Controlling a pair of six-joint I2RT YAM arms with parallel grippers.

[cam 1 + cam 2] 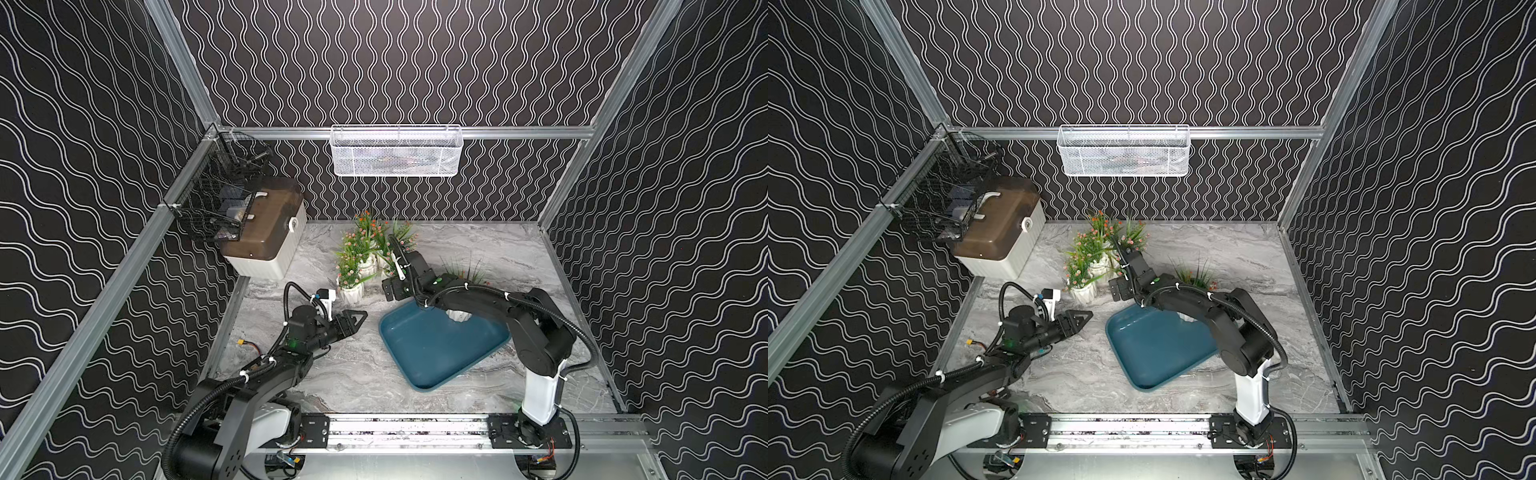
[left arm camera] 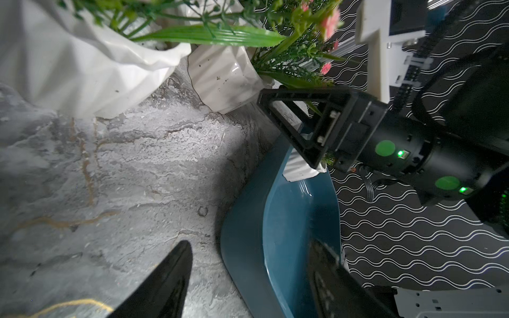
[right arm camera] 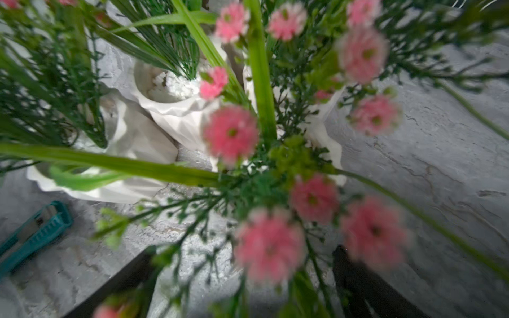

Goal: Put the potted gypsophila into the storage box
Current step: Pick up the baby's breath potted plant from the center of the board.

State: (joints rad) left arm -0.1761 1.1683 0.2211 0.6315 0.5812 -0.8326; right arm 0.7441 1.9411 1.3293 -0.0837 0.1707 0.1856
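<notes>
On the marble table [image 1: 332, 374]: one potted gypsophila [image 1: 459, 316] in the storage box [image 1: 419, 357], four outside.

At far left you have the white box with brown lid [image 1: 266, 232] by the back wall. Your left claw [image 1: 359, 318] hangs low over the table, fingers apart, holding nothing. Just behind it, four pots [image 1: 368, 266] stand clustered on bare table. Your right claw [image 1: 390, 290] sits at that cluster's near edge, fingers wide apart, blurred pink flowers [image 3: 231, 135] between them; no grip shows. Rightmost, the boxed pot stands in the far corner, partly hidden by the right arm.
</notes>
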